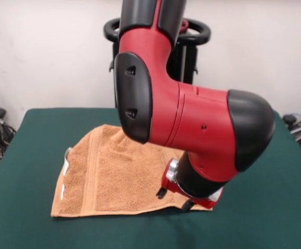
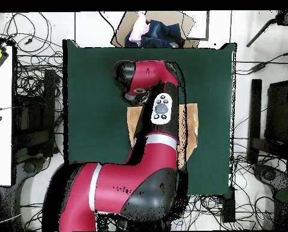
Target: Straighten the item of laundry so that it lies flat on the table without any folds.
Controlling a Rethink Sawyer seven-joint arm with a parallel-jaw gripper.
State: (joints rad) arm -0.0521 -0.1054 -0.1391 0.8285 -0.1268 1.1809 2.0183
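Pincer (image 1: pixel 173 199): low at the towel's edge, two dark tips just showing under the red wrist; it is spread, not closed on cloth.
Towel (image 1: pixel 114 176): orange-tan, on the green table (image 1: pixel 31 228), stretching away from the pincer toward the white tag (image 1: pixel 63 191) on the opposite edge; the part beneath the arm is hidden.
Step in hand: probably working the edge at the pincer.
Doing it well: catch one layer only, stay low, pull outward away from the tag edge, and stop once the cloth is taut.
Risk: dragging the whole towel instead of spreading it.

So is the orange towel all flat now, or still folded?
Mostly spread: the towel lies open on the green table, border band showing. The robot arm hides its right part, so folds there cannot be told.
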